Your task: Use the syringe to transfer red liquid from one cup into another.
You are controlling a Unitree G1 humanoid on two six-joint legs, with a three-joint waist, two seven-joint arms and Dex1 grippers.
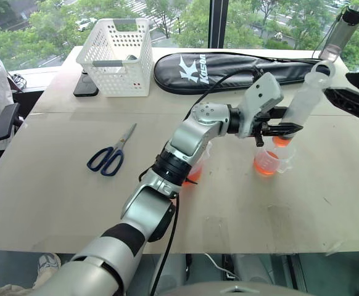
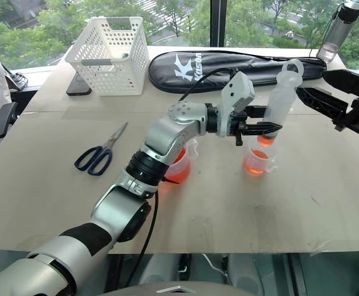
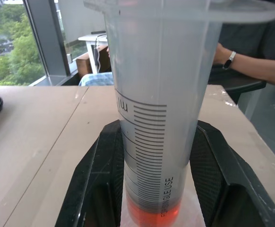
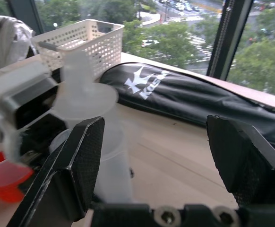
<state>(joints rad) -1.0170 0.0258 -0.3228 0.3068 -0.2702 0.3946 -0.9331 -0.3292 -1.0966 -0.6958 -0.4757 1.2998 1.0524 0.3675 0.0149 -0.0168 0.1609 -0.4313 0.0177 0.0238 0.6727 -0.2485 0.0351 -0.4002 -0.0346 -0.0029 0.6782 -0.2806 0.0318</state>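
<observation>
The syringe [image 1: 307,98] stands nearly upright, its top leaning slightly to the right. My left gripper [image 1: 279,129] is shut on the lower barrel [image 3: 156,118]. A little red liquid [image 3: 151,213] shows at the barrel's bottom. The syringe's tip hangs just over the small handled cup [image 1: 268,161], which holds a shallow layer of red liquid. The larger beaker [image 2: 181,161] sits mostly hidden behind my left forearm. My right gripper [image 2: 329,87] is open, level with the plunger top [image 4: 83,99] and just to its right, with nothing between its fingers.
A white basket [image 1: 116,55] and a long black bag [image 1: 229,68] lie at the table's far side. Blue-handled scissors [image 1: 110,153] lie at the left. A bottle [image 1: 342,31] stands at the far right. A person's arm [image 3: 251,64] rests beyond the table's end.
</observation>
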